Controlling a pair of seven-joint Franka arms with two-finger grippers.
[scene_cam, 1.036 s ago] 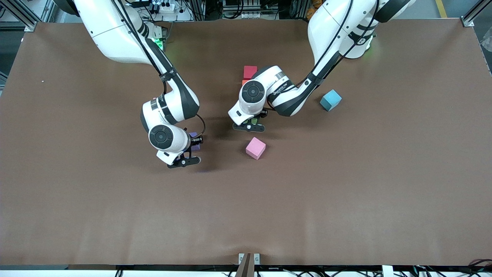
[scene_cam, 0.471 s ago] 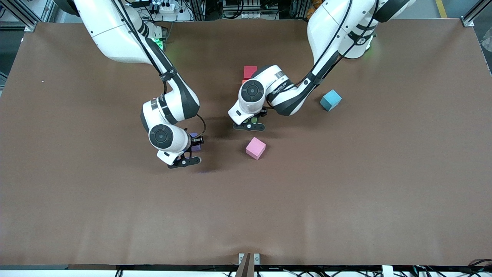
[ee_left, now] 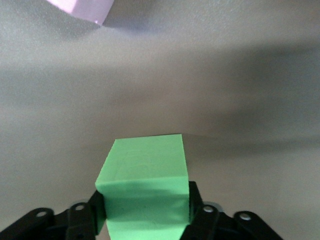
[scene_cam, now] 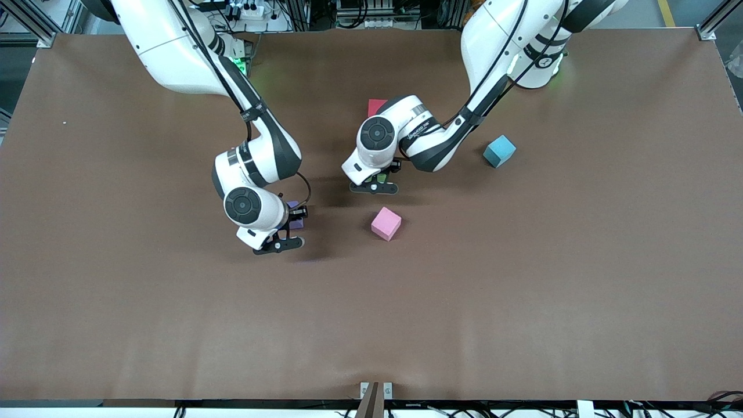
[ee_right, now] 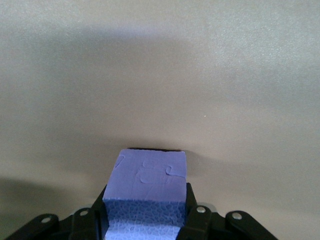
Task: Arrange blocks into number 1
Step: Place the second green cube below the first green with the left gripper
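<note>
Green cube (ee_left: 145, 187) sits clamped in my left gripper (ee_left: 147, 220), over the table's middle near the red cube (scene_cam: 375, 105), ready to extend the numeral's stroke, I judge. My right gripper (ee_right: 145, 220) clenches the purple cube (ee_right: 147, 192), waiting. Both cubes sit square, no long axis.

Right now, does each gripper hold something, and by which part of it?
Left gripper clamps a green block by two opposite side faces. Right gripper clamps a purple block likewise.
</note>
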